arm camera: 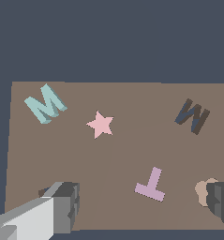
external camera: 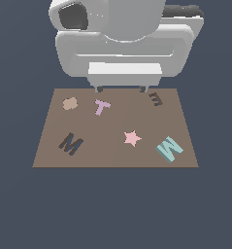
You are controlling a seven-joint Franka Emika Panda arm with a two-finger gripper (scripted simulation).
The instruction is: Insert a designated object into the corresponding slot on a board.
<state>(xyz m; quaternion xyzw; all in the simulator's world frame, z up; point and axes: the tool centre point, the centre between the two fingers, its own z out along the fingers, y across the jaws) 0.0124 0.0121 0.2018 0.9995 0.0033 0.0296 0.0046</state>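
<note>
1. Nothing of the task had been done as far as the pictures showed: the teal M block point(external camera: 169, 148) lay flat on the board point(external camera: 115, 158), near the corner at the exterior view's right and nearest that camera, untouched by the arm.
2. The M-shaped slot point(external camera: 70, 144) sat dark and unfilled toward the exterior view's left edge of the board, well apart from the block, with the pink star point(external camera: 132, 138) lying between them.
3. The end effector point(arm camera: 144, 206) stood wide open and held nothing; in the wrist view its two fingers point(arm camera: 66, 206) showed far apart, one over the board's edge beside a dark mark, the other next to the tan blob point(arm camera: 202, 190).
4. In the exterior view the arm's bulk hung over the far edge of the board, near the lilac T point(external camera: 102, 107) and the small E-shaped recess point(external camera: 156, 99), not above the block.
5. The block and the slot looked turned at different angles, so I judged some rotation would be needed before seating.
6. Left to do, by my reading: travel to the block, descend, grasp across it, lift, carry it past the star, align it with the slot and press it in.
</note>
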